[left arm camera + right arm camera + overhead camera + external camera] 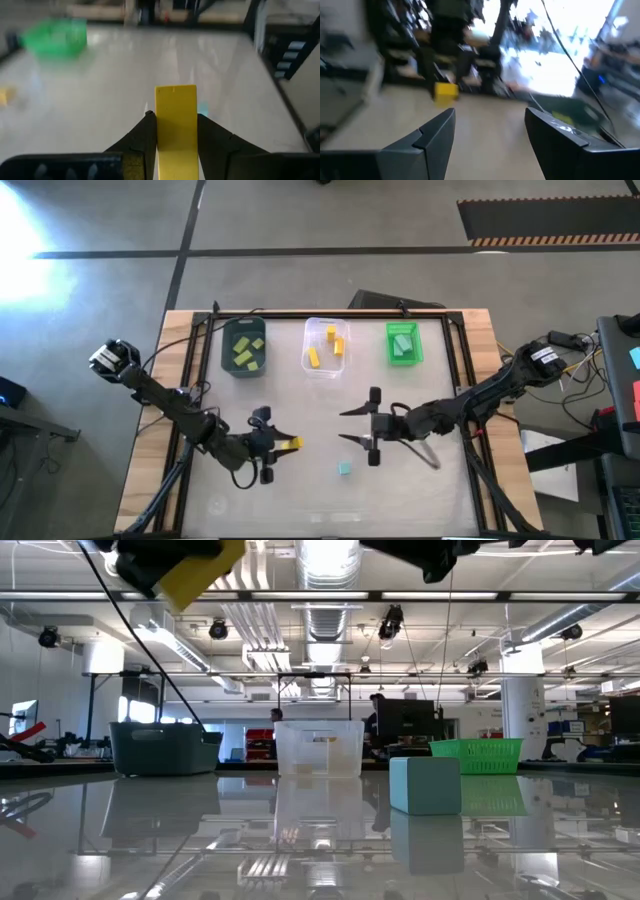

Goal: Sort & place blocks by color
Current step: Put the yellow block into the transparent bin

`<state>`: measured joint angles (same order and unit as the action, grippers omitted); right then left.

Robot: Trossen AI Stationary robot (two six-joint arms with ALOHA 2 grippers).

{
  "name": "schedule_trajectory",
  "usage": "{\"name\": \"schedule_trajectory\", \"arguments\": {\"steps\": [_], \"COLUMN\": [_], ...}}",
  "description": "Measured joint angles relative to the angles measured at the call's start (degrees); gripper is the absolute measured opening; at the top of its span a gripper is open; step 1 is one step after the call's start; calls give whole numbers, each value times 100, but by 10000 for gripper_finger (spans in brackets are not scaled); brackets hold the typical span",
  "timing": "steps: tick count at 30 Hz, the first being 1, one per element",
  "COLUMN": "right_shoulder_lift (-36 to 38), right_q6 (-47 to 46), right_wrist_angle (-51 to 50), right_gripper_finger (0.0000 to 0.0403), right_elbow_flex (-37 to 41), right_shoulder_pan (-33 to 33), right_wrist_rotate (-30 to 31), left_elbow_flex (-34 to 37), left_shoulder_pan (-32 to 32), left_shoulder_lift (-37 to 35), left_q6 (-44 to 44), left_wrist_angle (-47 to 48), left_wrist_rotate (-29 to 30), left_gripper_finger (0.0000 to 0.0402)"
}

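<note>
My left gripper (285, 443) hovers over the near-left middle of the table, shut on a yellow bar (176, 125), which the low view shows high up (200, 570). My right gripper (345, 426) faces it from the right, open and holding nothing (490, 125). One teal-mint cube (345, 469) rests flat on the table near the front (425, 785), below and between the grippers. Yellow-green blocks lie in the dark teal bin (245, 347), yellow ones in the clear bin (325, 347), teal-mint ones in the green bin (404, 343). My left gripper pinches the yellow bar between its two fingers (145, 132), which lie on its two long sides (162, 120). The bar's free end (176, 92) sticks out past the fingertips. The bar is lifted clear of the table.
The three bins stand in a row along the far edge (165, 748) (320, 748) (478, 755). A dark frame rail (190, 380) runs along the table's left, right and far sides. The shiny tabletop between the bins and the grippers is open.
</note>
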<state>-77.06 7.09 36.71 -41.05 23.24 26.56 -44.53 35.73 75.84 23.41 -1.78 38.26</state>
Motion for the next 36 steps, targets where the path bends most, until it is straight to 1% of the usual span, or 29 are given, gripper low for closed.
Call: {"name": "schedule_trajectory", "arguments": {"steps": [2, 4, 7, 10, 14, 17, 21, 23, 27, 31, 33, 36], "right_shoulder_lift": [0, 0, 0, 0, 0, 0, 0, 0, 0, 0, 0, 0], "right_q6": [194, 411, 656, 802, 832, 633, 550, 533, 391, 322, 339, 345], "right_wrist_angle": [727, 1169, 1270, 1272, 1287, 1287, 1440, 1558, 1631, 1630, 1633, 1628], "right_gripper_finger": [231, 231, 231, 231, 231, 231, 231, 231, 231, 231, 231, 231], "right_elbow_flex": [200, 314, 335, 316, 308, 308, 308, 305, 305, 305, 305, 305], "right_shoulder_pan": [0, 0, 0, 0, 0, -28, -87, -100, -133, -175, -194, -258], "right_wrist_rotate": [-277, -461, -548, -563, -582, -584, -602, -650, -997, -1007, -1005, -1017], "left_elbow_flex": [2, 0, 0, 0, 0, 0, -20, -20, -20, -59, -94, -215], "left_shoulder_pan": [-76, -148, -254, -346, -466, -559, -732, -813, -905, -1008, -1102, -1285], "left_shoulder_lift": [-25, -19, -3, -5, 7, 42, 109, 198, 492, 845, 946, 1081], "left_q6": [-722, -1364, -2156, -2601, -2723, -2747, -2857, -2860, -2994, -3265, -3325, -3288], "left_wrist_angle": [-658, -1241, -1911, -2443, -2872, -3179, -3576, -3801, -4269, -4997, -5208, -5278], "left_wrist_rotate": [9, 9, -80, -189, -196, -240, -589, -746, -774, -858, -993, -1499], "left_gripper_finger": [90, 90, 90, 90, 90, 90, 90, 90, 90, 90, 90, 90]}}
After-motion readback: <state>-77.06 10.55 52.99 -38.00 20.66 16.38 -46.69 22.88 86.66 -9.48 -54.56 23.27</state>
